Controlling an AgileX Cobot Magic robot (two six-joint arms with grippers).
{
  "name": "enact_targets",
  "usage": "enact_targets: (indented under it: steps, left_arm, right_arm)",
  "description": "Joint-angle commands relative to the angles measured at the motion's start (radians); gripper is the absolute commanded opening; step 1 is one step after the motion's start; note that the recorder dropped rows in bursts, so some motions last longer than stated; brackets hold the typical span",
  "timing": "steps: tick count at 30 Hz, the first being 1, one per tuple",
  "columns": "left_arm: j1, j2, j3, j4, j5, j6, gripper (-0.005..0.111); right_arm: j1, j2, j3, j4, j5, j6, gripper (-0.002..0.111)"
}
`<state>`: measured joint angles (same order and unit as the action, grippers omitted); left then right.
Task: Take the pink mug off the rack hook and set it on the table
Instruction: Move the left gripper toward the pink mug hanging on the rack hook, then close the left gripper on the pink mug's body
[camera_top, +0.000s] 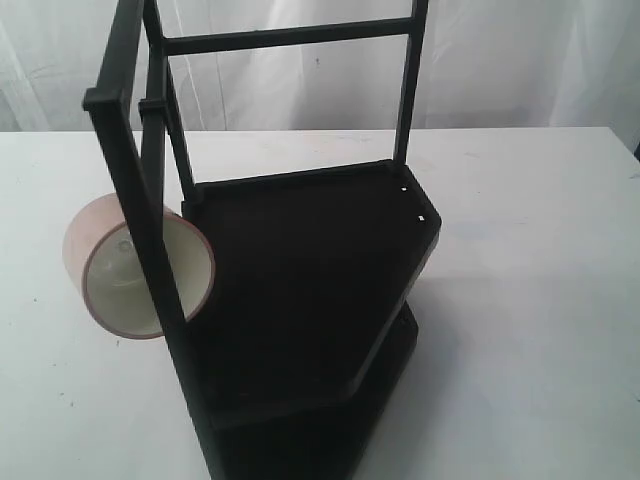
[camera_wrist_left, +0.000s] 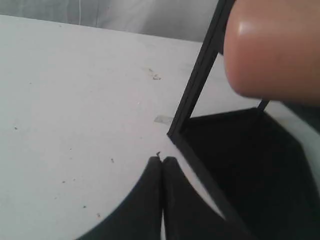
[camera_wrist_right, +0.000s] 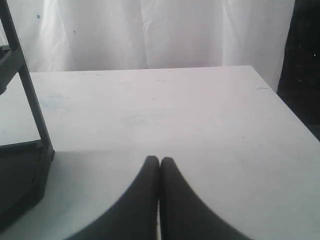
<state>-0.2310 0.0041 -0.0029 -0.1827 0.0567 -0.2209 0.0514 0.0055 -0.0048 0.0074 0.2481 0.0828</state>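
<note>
Two grippers hung low over the table (camera_top: 520, 250), a broad matte white top. The fingers of the left gripper (camera_wrist_left: 161, 162) were pressed together on nothing, and faint dark specks (camera_wrist_left: 155, 76) dotted the surface ahead of them. The fingers of the right gripper (camera_wrist_right: 159, 161) were likewise closed and empty, with bare tabletop stretching beyond their tips to the far edge. A pale draped curtain (camera_wrist_right: 175, 30) closed the room behind that edge, and a dark gap (camera_wrist_right: 305, 50) showed past its end. The rack (camera_top: 300, 290), a tall black frame of thin posts and flat angular shelves, stood on the table. One of its posts rose just ahead of the left fingertips, and another stood well to one side of the right fingers. The pink mug (camera_top: 115, 275) hung off the table against a rack post, its cream mouth turned toward the exterior camera. It lay beyond the left fingertips and apart from them, and the rack hook was hidden behind the post. Two small pale marks (camera_top: 422, 218) on a shelf edge were too small to read.
</note>
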Motion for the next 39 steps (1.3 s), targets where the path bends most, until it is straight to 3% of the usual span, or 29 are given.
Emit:
enact_targets:
  steps: [1, 6, 8, 11, 13, 14, 16, 20, 21, 30, 39]
  left_arm:
    - [-0.003, -0.004, 0.003, -0.048, -0.076, -0.075, 0.0]
    - [-0.003, -0.004, -0.028, -0.049, -0.036, -0.225, 0.0]
    - [-0.003, -0.004, -0.113, -0.049, 0.108, -0.221, 0.0]
    - [-0.003, -0.004, -0.317, -0.153, 0.37, 0.001, 0.0]
    - [-0.003, 0.028, -0.428, -0.283, 0.447, 0.206, 0.0]
    - [-0.003, 0.057, -0.463, -0.325, 0.482, 0.293, 0.004]
    - [-0.003, 0.151, -0.51, -0.393, 0.557, 0.441, 0.026]
    - [-0.003, 0.296, -0.51, -0.416, 0.515, 0.478, 0.069]
    - [-0.003, 0.33, -0.51, -0.422, 0.488, 0.498, 0.072]
    - [-0.003, 0.527, -0.512, -0.721, 0.379, 0.856, 0.07]
    - [-0.003, 0.662, -0.651, -0.712, 0.381, 0.921, 0.07]
  right_arm:
    - [-0.003, -0.005, 0.005, 0.0, -0.01, 0.001, 0.0]
    - [-0.003, -0.005, 0.005, 0.0, -0.01, 0.001, 0.0]
    - [-0.003, -0.005, 0.005, 0.0, -0.01, 0.001, 0.0]
    - [-0.003, -0.005, 0.005, 0.0, -0.01, 0.001, 0.0]
    - [-0.003, -0.005, 0.005, 0.0, -0.01, 0.001, 0.0]
    - [-0.003, -0.005, 0.005, 0.0, -0.01, 0.001, 0.0]
    - [-0.003, -0.005, 0.005, 0.0, -0.01, 0.001, 0.0]
    - [-0.003, -0.005, 0.005, 0.0, -0.01, 0.001, 0.0]
    - [-0.003, -0.005, 0.005, 0.0, -0.01, 0.001, 0.0]
    - [-0.003, -0.005, 0.005, 0.0, -0.01, 0.001, 0.0]
    - [-0.003, -0.005, 0.005, 0.0, -0.01, 0.001, 0.0]
